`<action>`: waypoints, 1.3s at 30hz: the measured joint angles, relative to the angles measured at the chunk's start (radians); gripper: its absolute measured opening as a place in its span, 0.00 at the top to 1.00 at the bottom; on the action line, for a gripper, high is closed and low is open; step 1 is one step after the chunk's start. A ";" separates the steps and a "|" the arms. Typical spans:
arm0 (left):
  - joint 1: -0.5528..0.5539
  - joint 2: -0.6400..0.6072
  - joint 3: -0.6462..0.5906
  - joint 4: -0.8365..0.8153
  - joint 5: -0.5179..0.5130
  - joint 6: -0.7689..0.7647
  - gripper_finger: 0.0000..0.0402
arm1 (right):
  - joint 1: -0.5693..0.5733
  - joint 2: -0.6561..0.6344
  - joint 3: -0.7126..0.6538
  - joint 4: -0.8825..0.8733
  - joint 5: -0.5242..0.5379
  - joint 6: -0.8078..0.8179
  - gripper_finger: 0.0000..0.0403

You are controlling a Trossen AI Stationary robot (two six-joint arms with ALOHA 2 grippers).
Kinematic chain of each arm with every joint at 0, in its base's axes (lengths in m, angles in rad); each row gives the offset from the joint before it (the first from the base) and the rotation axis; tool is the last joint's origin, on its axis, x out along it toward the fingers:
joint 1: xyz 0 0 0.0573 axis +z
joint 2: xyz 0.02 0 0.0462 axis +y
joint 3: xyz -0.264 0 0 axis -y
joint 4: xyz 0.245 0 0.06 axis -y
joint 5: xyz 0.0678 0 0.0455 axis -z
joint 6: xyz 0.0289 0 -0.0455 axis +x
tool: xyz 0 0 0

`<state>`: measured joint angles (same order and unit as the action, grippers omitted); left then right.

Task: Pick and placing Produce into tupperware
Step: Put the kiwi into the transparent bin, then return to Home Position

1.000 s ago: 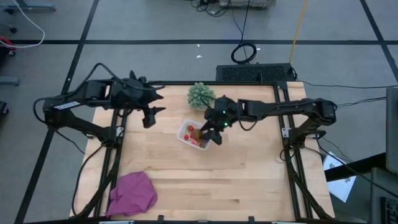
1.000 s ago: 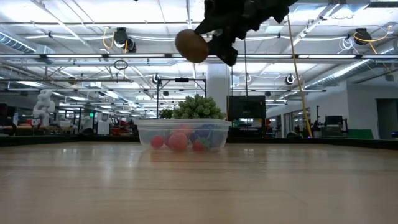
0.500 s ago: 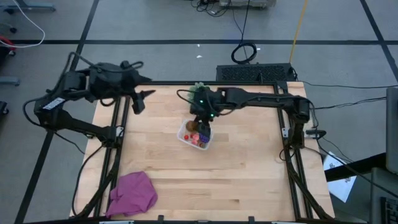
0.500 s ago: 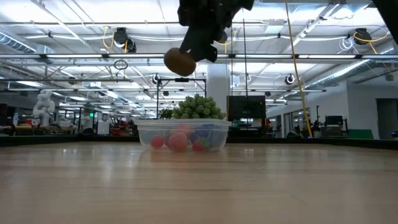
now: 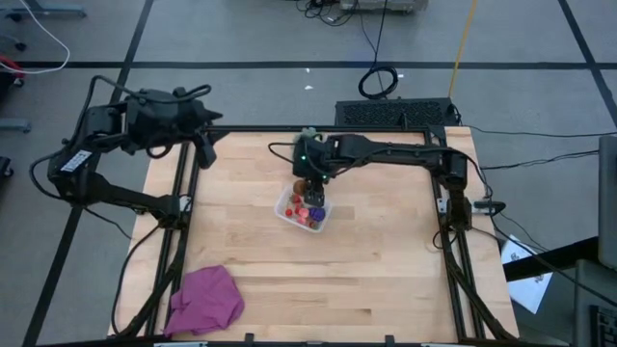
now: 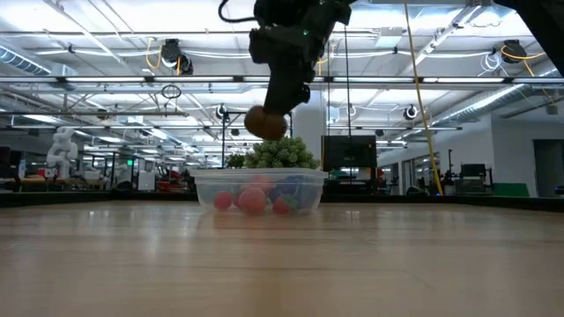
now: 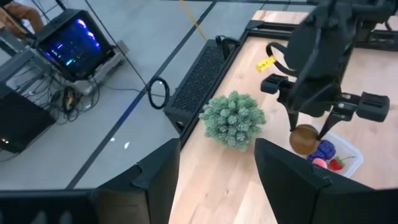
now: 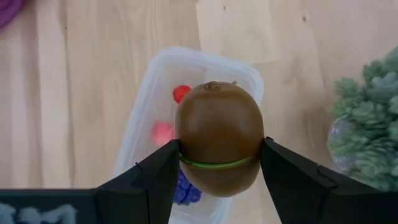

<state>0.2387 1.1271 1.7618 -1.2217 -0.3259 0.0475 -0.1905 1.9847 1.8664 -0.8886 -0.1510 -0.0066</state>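
At the near left corner of the tabletop [image 5: 386, 280] a magenta cloth [image 5: 205, 300] lies crumpled, well apart from everything else. The left gripper [image 5: 205, 146] is drawn back over the far left corner, above the frame rail, carrying nothing; in its own wrist view the jaws stand apart with bare floor and wood showing between them.

Toward the middle of the tabletop, nearer the far edge, sits the tupperware [image 5: 286, 213], a small clear container with rounded corners. The high view shows red and pink pieces of produce [image 5: 293, 209] inside it along with a purple piece [image 5: 315, 209]; the low view shows them as coloured shapes through its clear wall [image 6: 308, 201].

The right gripper [image 5: 310, 185] reaches in from the right side and hangs over the far end of the tupperware. Its jaws are clamped on the brown oval piece [image 8: 218, 137], one dark finger pressing each side of it, as the right wrist view shows plainly. In the low view the brown piece [image 6: 264, 122] hangs above the container's rim, not touching it.

Just behind the tupperware, near the far edge, stands the pale-green spiky ball [image 7: 233, 120], close beside the right gripper and partly hidden by it from above.
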 joint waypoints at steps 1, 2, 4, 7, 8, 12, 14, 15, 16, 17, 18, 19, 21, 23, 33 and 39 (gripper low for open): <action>0.004 0.000 0.000 0.000 -0.001 0.000 0.47 | 0.001 0.000 -0.013 0.008 -0.001 0.002 0.48; 0.007 0.000 0.000 -0.001 -0.001 0.000 0.47 | 0.002 0.000 -0.025 0.022 0.000 0.002 0.48; 0.011 0.000 0.000 -0.002 0.000 0.000 0.47 | 0.006 -0.001 -0.052 0.055 -0.002 0.002 0.48; 0.011 0.000 0.000 -0.003 0.000 0.000 0.47 | 0.009 -0.002 -0.095 0.102 -0.006 0.009 0.48; 0.011 0.000 0.000 -0.003 0.000 0.000 0.47 | 0.010 -0.001 -0.105 0.112 -0.006 0.017 0.48; 0.011 0.004 0.000 -0.002 0.000 -0.001 0.47 | 0.014 -0.002 -0.142 0.164 -0.006 0.021 0.48; 0.011 0.006 0.000 -0.003 0.000 -0.003 0.47 | 0.018 -0.002 -0.160 0.181 -0.007 0.021 0.48; 0.011 0.006 -0.001 -0.003 0.001 -0.003 0.47 | 0.020 -0.001 -0.166 0.184 -0.009 0.021 0.48; 0.011 0.006 -0.001 -0.003 0.000 -0.003 0.47 | 0.022 -0.001 -0.169 0.188 -0.009 0.021 0.48; 0.011 0.006 -0.001 -0.003 0.000 -0.003 0.47 | 0.026 -0.001 -0.170 0.190 -0.010 0.021 0.48; 0.011 0.005 -0.001 -0.004 0.000 -0.003 0.47 | 0.029 -0.001 -0.170 0.191 -0.010 0.021 0.48; 0.011 0.005 -0.001 -0.004 0.000 -0.003 0.47 | 0.033 -0.002 -0.170 0.194 -0.010 0.021 0.48; 0.011 0.006 -0.001 -0.004 0.000 -0.003 0.47 | 0.042 -0.002 -0.171 0.206 -0.010 0.021 0.48; 0.011 0.006 -0.001 -0.005 0.001 -0.005 0.47 | 0.050 -0.002 -0.171 0.222 -0.009 0.021 0.48; 0.011 0.006 -0.001 -0.010 0.001 -0.008 0.47 | 0.055 0.063 -0.171 0.226 -0.010 0.016 0.48; 0.011 0.006 -0.001 -0.020 0.006 -0.011 0.47 | 0.055 0.073 -0.171 0.226 -0.011 0.001 0.48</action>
<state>0.2493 1.1328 1.7607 -1.2416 -0.3202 0.0366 -0.1352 2.0582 1.6953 -0.6628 -0.1616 -0.0052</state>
